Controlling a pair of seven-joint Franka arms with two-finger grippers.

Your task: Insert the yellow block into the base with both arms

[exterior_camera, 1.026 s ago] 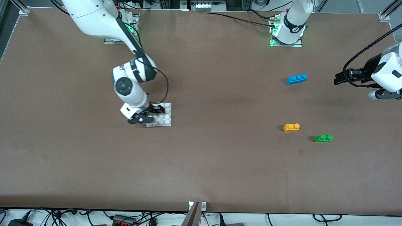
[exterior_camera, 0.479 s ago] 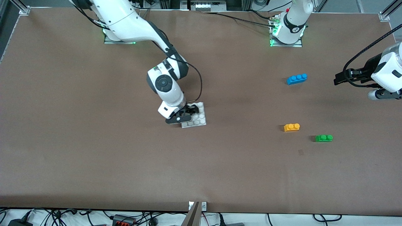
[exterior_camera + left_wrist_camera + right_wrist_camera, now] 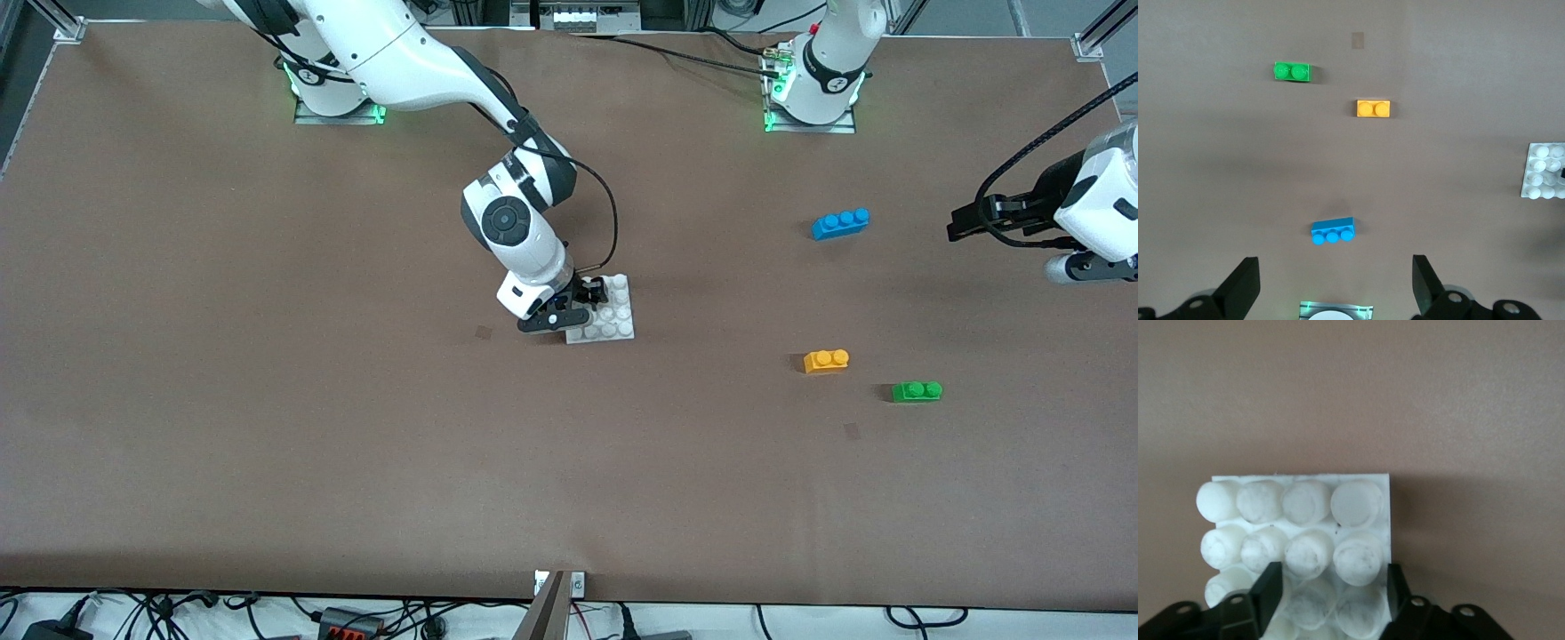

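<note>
The white studded base (image 3: 615,318) is held by my right gripper (image 3: 582,300) low at the table's middle. In the right wrist view the fingers (image 3: 1270,585) clamp two stud rows of the base (image 3: 1298,503). The yellow block (image 3: 826,360) lies on the table toward the left arm's end, untouched; it also shows in the left wrist view (image 3: 1373,108). My left gripper (image 3: 960,222) is open and empty, up in the air at the left arm's end of the table. Its fingers (image 3: 1245,283) stand wide apart. The base's edge shows there too (image 3: 1541,172).
A blue three-stud brick (image 3: 840,223) lies farther from the camera than the yellow block. A green two-stud brick (image 3: 917,391) lies beside the yellow block, slightly nearer the camera. The left arm's base mount (image 3: 811,98) stands at the table's back edge.
My right arm has carried the base from the right arm's end of the table to the middle, toward the bricks. The left arm and the bricks have not moved.
</note>
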